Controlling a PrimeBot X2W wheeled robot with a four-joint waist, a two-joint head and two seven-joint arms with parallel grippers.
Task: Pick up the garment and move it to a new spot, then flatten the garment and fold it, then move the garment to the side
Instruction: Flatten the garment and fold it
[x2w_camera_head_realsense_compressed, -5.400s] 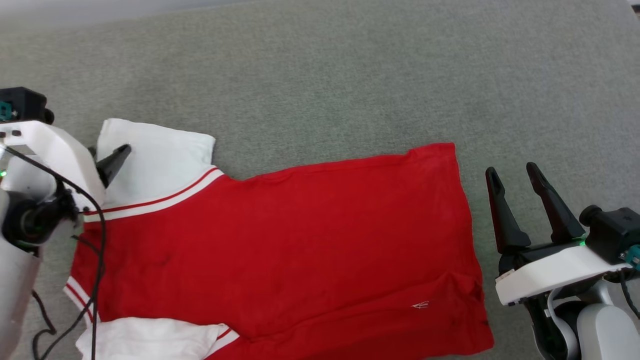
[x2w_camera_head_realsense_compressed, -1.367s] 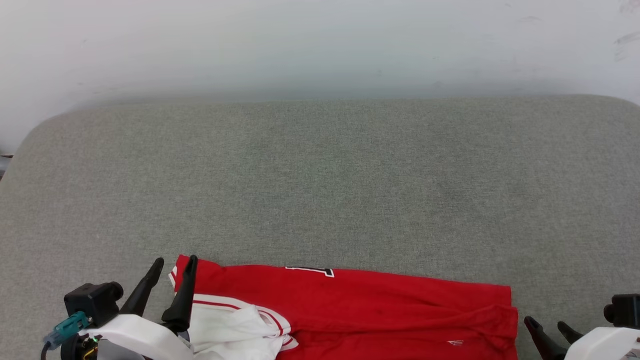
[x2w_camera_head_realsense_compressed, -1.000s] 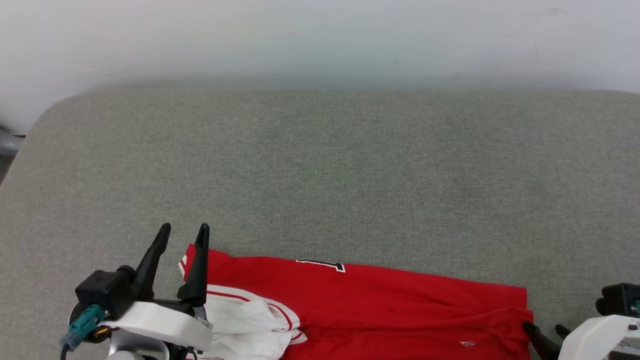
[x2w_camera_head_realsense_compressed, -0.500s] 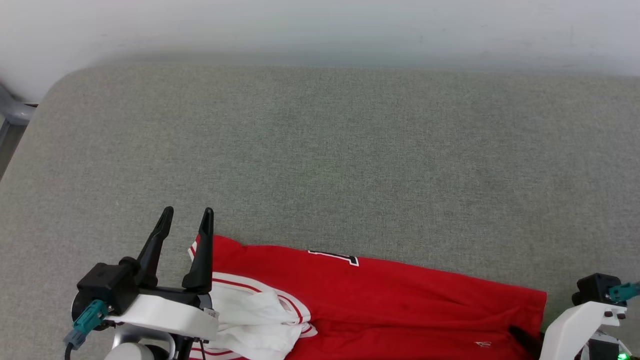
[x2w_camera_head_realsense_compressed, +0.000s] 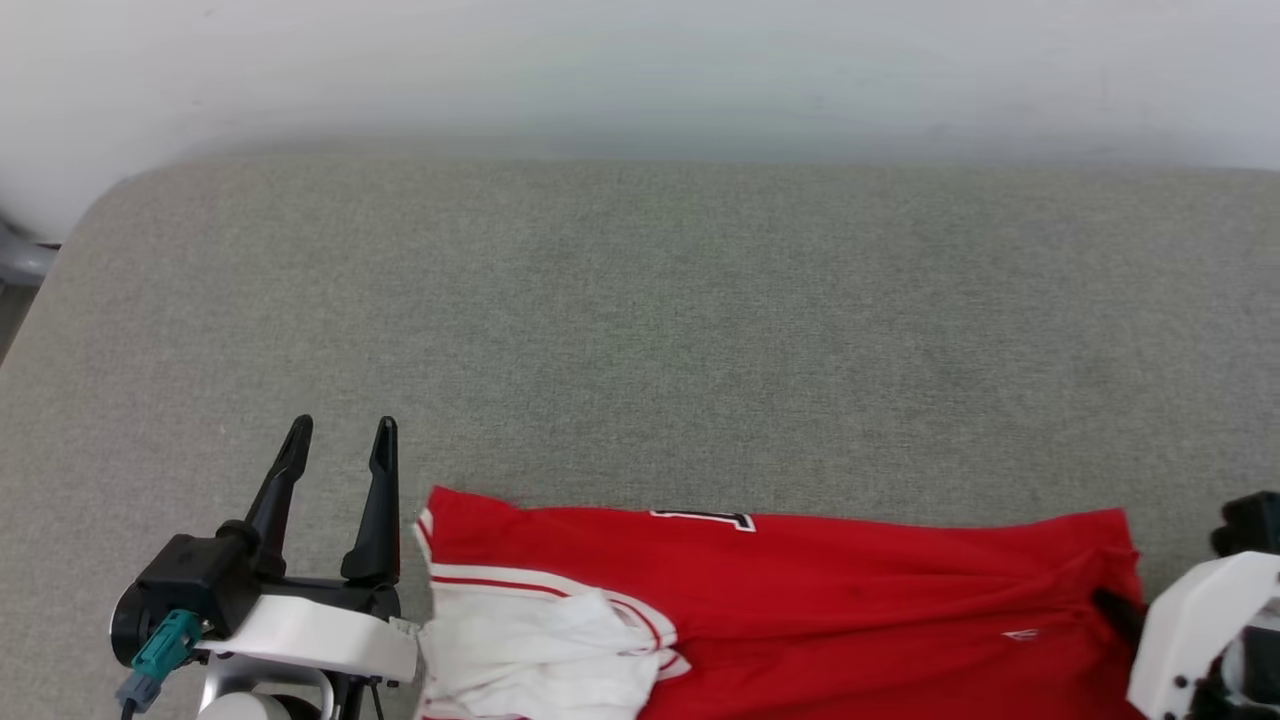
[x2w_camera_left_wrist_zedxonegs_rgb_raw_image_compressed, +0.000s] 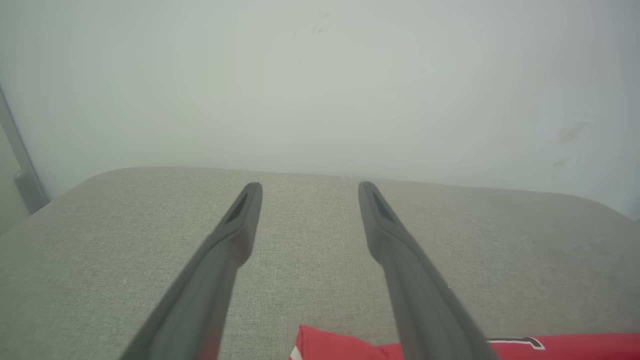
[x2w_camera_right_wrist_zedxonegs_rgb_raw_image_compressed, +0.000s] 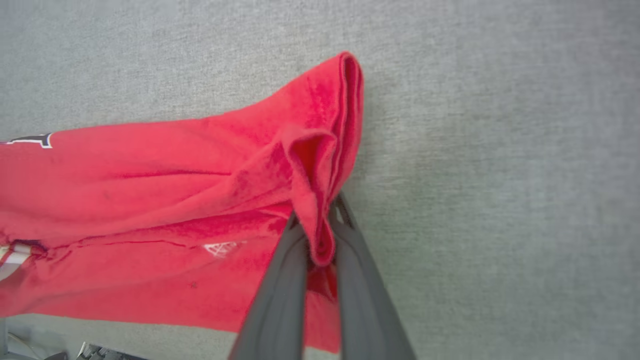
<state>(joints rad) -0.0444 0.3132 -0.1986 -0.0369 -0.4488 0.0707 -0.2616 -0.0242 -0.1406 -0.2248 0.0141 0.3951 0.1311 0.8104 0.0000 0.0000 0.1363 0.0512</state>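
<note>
You're mid-fold, I judge: right tool (x2w_camera_right_wrist_zedxonegs_rgb_raw_image_compressed: 320, 220) clamps the red jersey's (x2w_camera_head_realsense_compressed: 850, 600) hem near the grey cushion's (x2w_camera_head_realsense_compressed: 640, 330) front edge; left tool (x2w_camera_head_realsense_compressed: 342, 428) spread, empty. Next, carry the hem toward the sleeves.

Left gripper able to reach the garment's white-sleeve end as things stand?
Probably yes. The left gripper is open and empty, just beside the white sleeve, with only bare grey surface between them. The right gripper is shut on the garment at the opposite hem, well clear.
</note>
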